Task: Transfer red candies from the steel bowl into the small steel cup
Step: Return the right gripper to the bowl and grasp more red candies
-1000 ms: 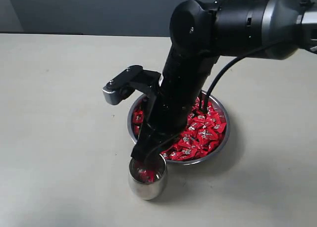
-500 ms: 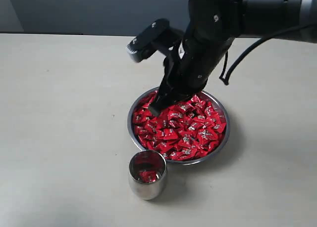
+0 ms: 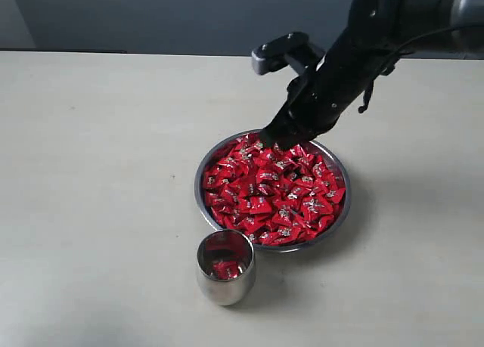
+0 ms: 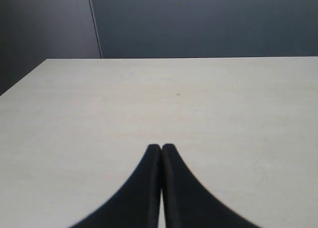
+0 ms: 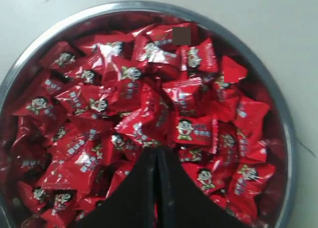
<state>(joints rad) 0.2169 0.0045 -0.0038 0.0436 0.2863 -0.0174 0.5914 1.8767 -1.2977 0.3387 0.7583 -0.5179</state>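
The steel bowl sits mid-table, heaped with red candies. In front of it, to the left, stands the small steel cup with red candies inside. My right gripper hangs shut over the bowl's far rim, nothing between its fingers. In the right wrist view its closed fingers point down at the red candies in the steel bowl. My left gripper is shut and empty over bare table; it does not show in the exterior view.
The pale table stretches round the bowl and cup. A dark wall runs along its far edge. The right arm reaches in from the upper right.
My right gripper moved away from the cup, swung back over the bowl to its far rim, and shut. A candy stays in the cup.
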